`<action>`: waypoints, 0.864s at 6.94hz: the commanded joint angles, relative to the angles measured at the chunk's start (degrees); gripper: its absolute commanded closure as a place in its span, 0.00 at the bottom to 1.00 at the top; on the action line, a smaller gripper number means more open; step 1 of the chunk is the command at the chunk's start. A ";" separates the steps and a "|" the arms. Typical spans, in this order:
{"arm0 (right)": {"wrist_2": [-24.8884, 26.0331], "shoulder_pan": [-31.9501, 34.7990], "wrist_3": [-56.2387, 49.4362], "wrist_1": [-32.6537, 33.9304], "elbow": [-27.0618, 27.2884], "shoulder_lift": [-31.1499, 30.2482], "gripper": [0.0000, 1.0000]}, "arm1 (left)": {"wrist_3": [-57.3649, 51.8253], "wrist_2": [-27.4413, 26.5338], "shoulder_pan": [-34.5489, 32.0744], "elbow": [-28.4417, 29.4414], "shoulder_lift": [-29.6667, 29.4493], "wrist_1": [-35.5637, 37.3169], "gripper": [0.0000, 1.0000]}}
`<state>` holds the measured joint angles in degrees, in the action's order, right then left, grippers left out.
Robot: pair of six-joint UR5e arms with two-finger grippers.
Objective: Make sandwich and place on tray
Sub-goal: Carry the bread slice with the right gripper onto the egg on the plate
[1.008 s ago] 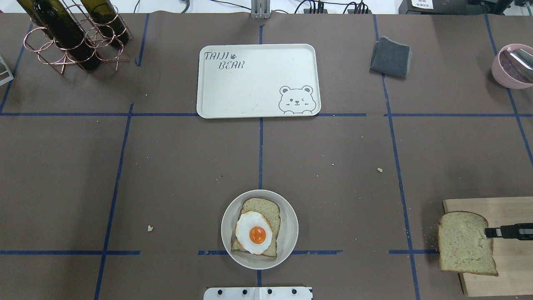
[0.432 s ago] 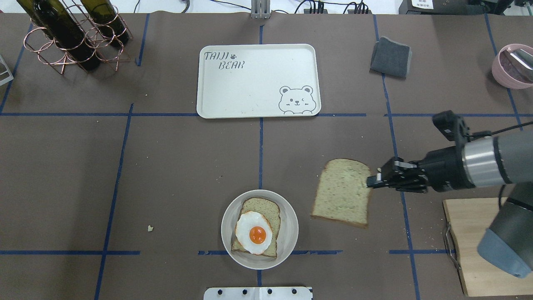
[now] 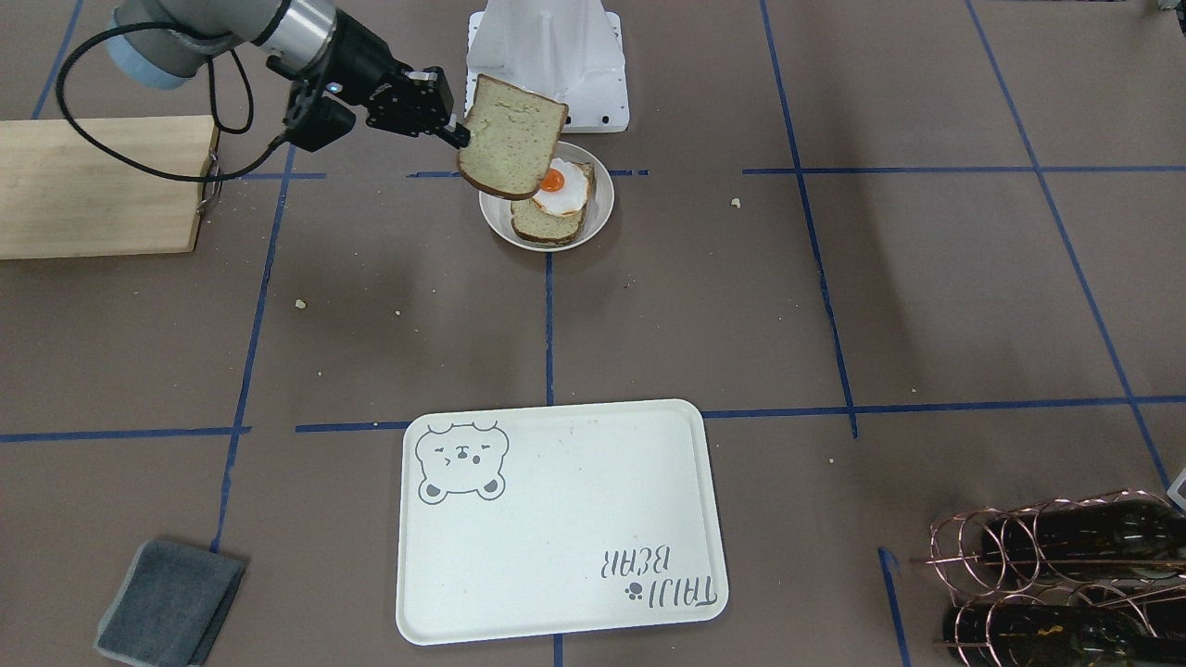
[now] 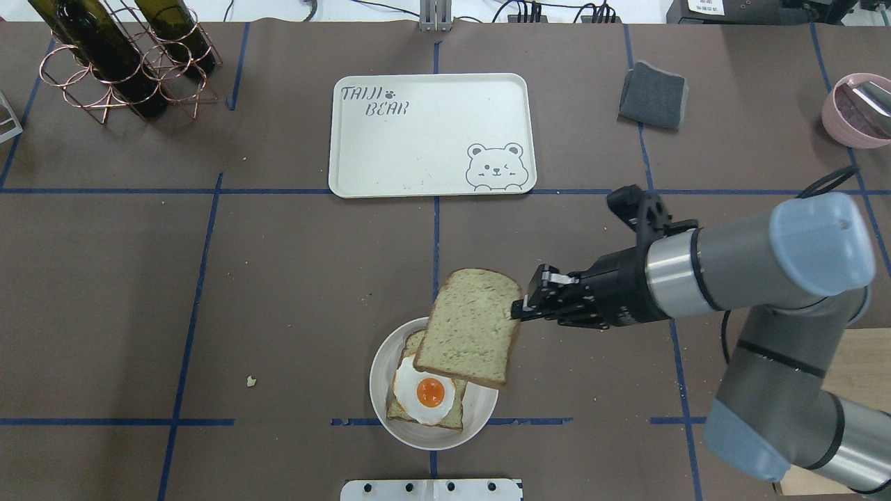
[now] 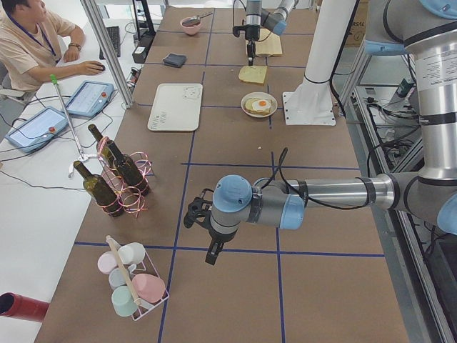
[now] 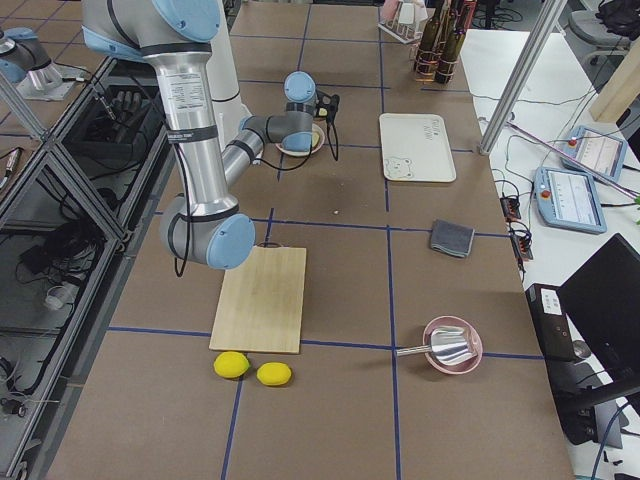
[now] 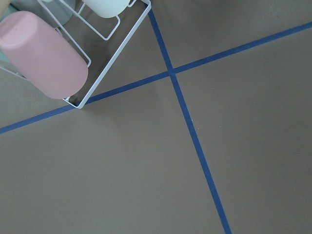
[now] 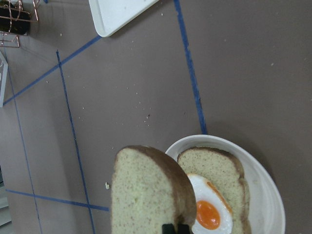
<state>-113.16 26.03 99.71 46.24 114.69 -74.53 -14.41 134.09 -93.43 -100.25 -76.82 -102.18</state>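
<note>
My right gripper (image 4: 518,311) is shut on the edge of a speckled tan bread slice (image 4: 473,327) and holds it in the air, partly over the far right side of the off-white bowl (image 4: 376,383). In the bowl lies a second bread slice (image 4: 454,417) with a fried egg (image 4: 424,393) on top, uncovered. The right wrist view shows the held slice (image 8: 146,195) beside the egg (image 8: 209,214). The cream tray (image 4: 431,136) with the bear drawing lies empty at the far middle. My left gripper (image 5: 211,254) hovers near the cup rack; it is open and empty.
A copper rack with wine bottles (image 4: 118,56) stands far left. A grey cloth (image 4: 653,95) and a pink bowl (image 4: 853,111) are far right. The wooden cutting board (image 3: 93,185) lies on my right, with two lemons (image 6: 232,364) beyond it. A cup rack (image 7: 44,53) is by the left arm.
My right arm has carried the bread slice from over the cutting board leftward across the table to above the bowl. The bowl, egg and tray have not moved.
</note>
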 commanded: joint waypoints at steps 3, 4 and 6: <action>7.85 -6.51 -3.64 0.61 -8.76 3.25 1.00 | 0.00 -0.06 0.00 1.02 0.00 -0.03 0.00; 9.69 -7.73 -3.90 0.43 -9.30 3.33 1.00 | 0.00 -0.06 0.00 1.02 0.00 -0.03 0.00; 12.15 -9.75 -3.91 0.61 -9.31 3.33 1.00 | 0.00 0.03 0.00 1.20 0.00 -0.12 0.00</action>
<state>-102.93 17.63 95.90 46.77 105.53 -71.21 -14.41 134.09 -93.43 -99.11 -76.82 -102.28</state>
